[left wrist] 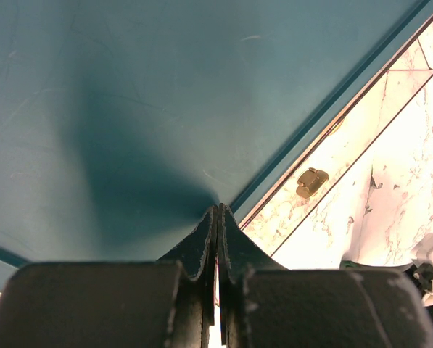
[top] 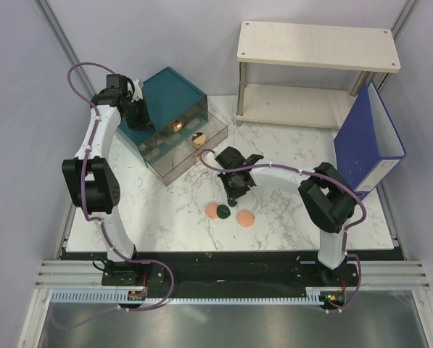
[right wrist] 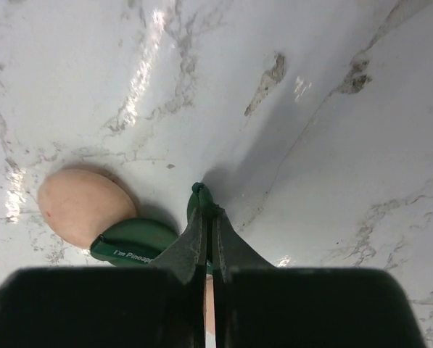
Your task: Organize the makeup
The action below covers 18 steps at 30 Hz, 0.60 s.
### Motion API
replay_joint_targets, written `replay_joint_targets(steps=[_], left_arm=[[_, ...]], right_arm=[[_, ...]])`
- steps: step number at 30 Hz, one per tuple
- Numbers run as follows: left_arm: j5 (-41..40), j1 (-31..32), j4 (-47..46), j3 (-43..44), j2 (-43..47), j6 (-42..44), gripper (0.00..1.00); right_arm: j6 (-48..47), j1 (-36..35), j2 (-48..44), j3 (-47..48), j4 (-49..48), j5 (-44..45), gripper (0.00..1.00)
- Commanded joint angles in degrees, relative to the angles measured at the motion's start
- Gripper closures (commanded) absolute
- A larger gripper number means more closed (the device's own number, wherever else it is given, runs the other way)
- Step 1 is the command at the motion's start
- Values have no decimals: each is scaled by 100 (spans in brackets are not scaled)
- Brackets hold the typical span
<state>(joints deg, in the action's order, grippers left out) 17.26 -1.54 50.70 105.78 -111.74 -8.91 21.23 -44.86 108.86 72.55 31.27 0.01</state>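
in the right wrist view, lower middle, the closed fingers of the right gripper [right wrist: 207, 217] cover part of a dark green compact [right wrist: 133, 243]. its rim lettering breaks off behind them at "i'm pineap". whether the green bit at the fingertips is pinched cannot be told. the compact hides the lower right edge of a peach disc [right wrist: 82, 206]. in the left wrist view the teal box top [left wrist: 129, 109] runs off the upper and left edges, and a small gold thing [left wrist: 312, 183] right of centre is too blurred to name. from above, gold pieces [top: 199, 139] in the clear drawers [top: 169, 163], left of centre, are too small to tell.
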Motion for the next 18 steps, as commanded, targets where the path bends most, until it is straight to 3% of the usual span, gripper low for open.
replay_joint_targets(steps=[1, 8, 18], left_arm=[[-363, 31, 1285, -479, -489, 214, 97], [-311, 31, 1259, -488, -515, 188, 97], [-302, 31, 1258, -540, -524, 196, 97]], right_arm=[[-102, 4, 13, 803, 116, 201, 100], [-216, 4, 451, 2541, -155, -114, 100], [468, 4, 2376, 5153, -393, -783, 97]])
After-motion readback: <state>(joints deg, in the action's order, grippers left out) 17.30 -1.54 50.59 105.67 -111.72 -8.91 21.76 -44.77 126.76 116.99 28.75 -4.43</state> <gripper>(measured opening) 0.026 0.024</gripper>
